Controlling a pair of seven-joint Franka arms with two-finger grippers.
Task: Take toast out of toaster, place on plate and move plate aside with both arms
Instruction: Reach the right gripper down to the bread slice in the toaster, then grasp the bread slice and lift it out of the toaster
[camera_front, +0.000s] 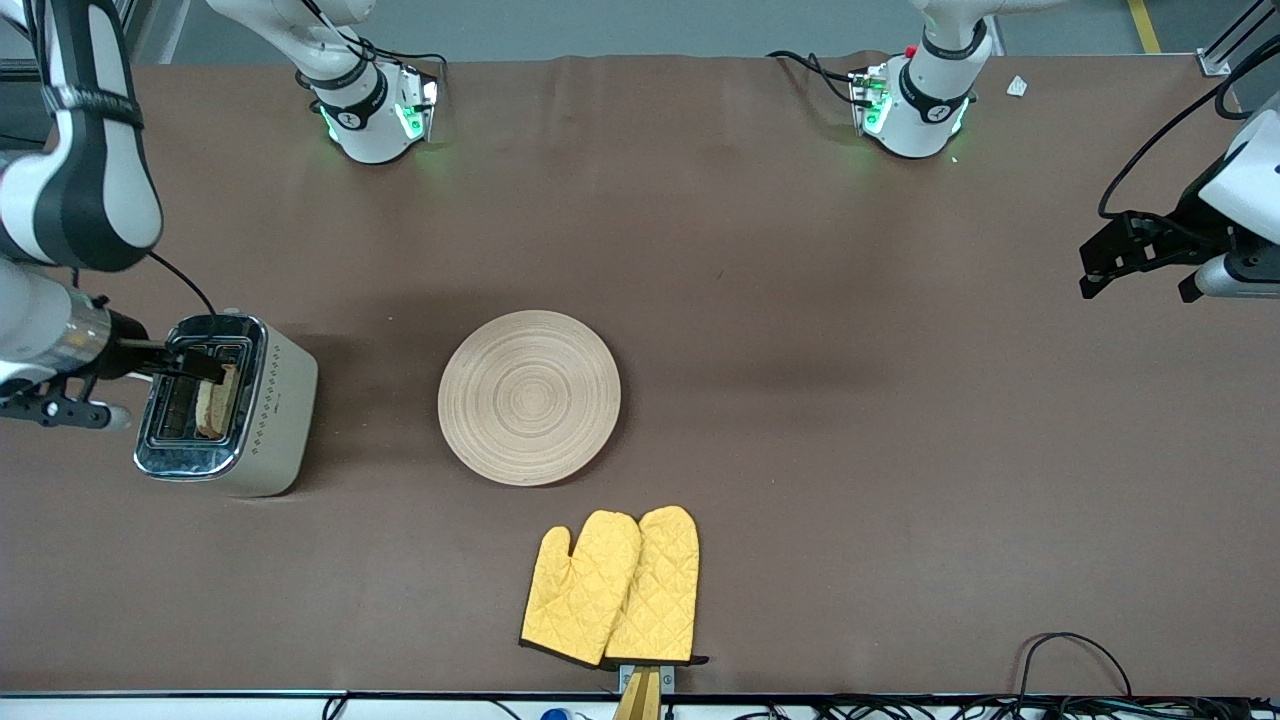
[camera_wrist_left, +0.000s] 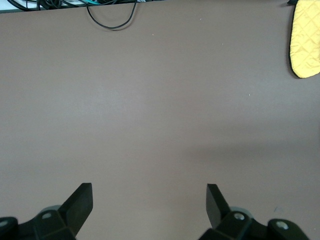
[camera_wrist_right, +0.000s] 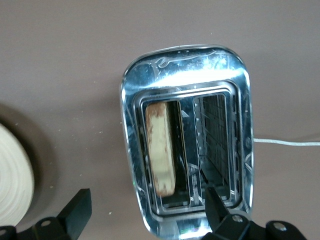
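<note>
The toast (camera_wrist_right: 161, 148) stands on edge in one slot of the toaster (camera_front: 262, 405), at the right arm's end of the table; the other slot holds nothing. The right gripper (camera_wrist_right: 145, 210) hangs over the toaster, fingers spread, touching nothing. The plate (camera_front: 529, 397) lies bare mid-table, with the yellow oven mitts (camera_front: 612, 587) nearer the front camera. The left gripper (camera_wrist_left: 149, 205) waits spread over bare table (camera_front: 850, 350). The toast's lower part is hidden inside the slot.

toaster (camera_front: 240, 405), yellow oven mitts (camera_front: 615, 590), cables (camera_front: 1070, 665)
</note>
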